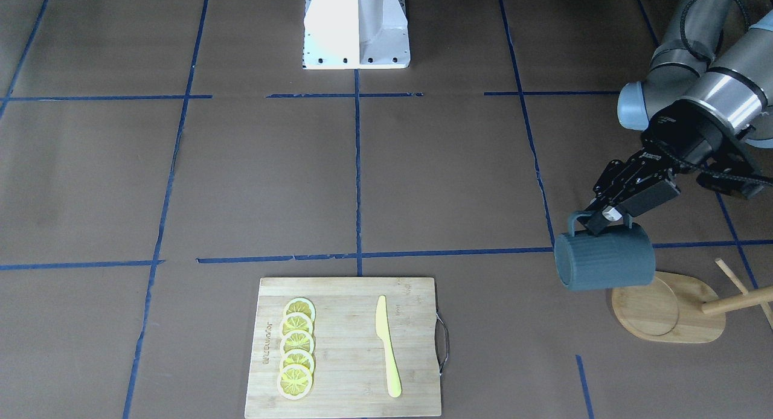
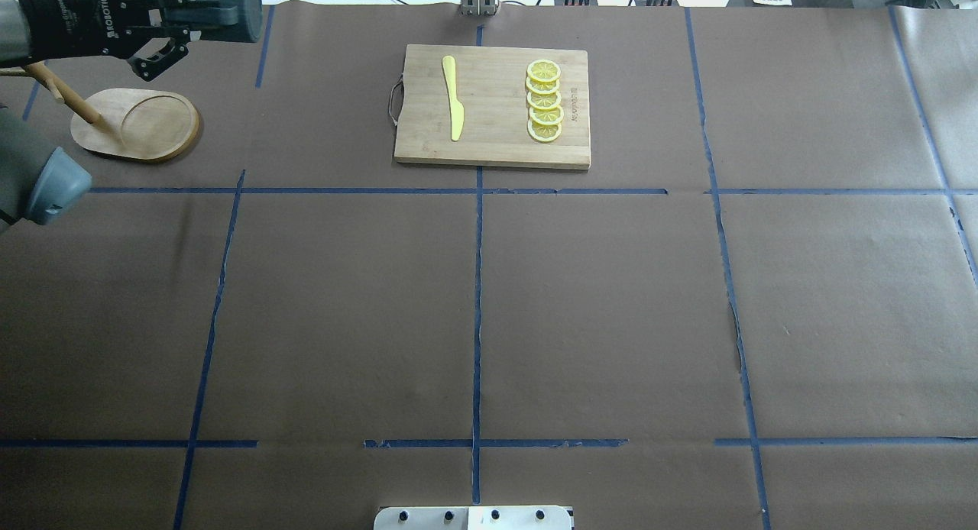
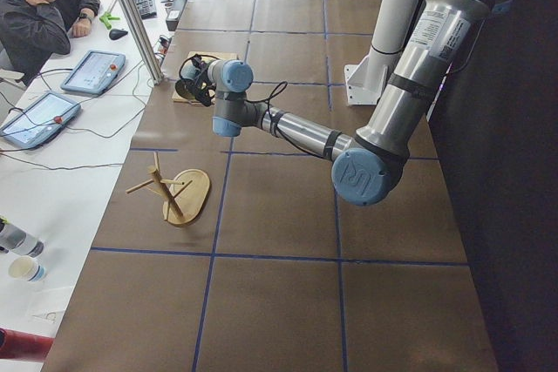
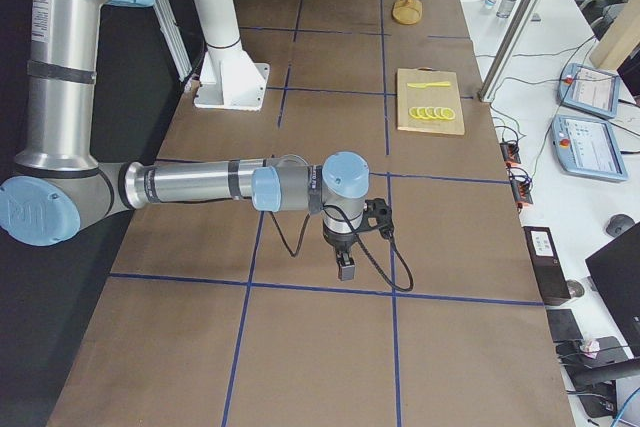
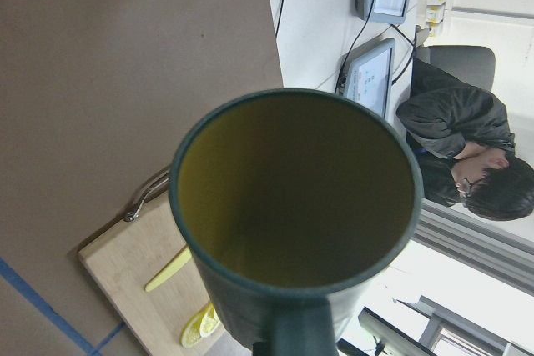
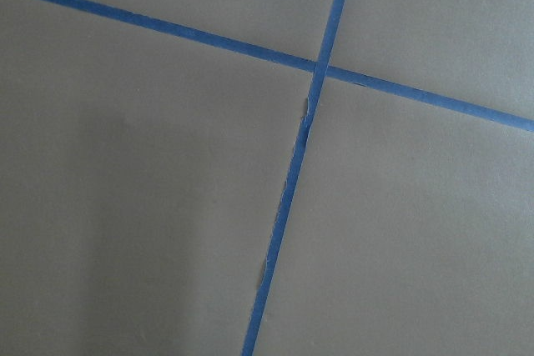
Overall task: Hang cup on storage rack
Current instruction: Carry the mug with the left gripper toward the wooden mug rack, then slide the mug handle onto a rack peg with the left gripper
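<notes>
My left gripper is shut on the handle of the dark teal-grey ribbed cup and holds it on its side in the air, beside and above the storage rack's oval wooden base. The rack's pole and pegs stand to the right of the cup in the front view. In the overhead view the cup is at the far left, beyond the rack base. The left wrist view looks into the cup's yellow-olive inside. My right gripper hangs low over the table, far from the cup; I cannot tell whether it is open.
A rectangular cutting board with lemon slices and a yellow knife lies mid-table at the far edge. The robot's white base is behind. An operator sits at the side desk.
</notes>
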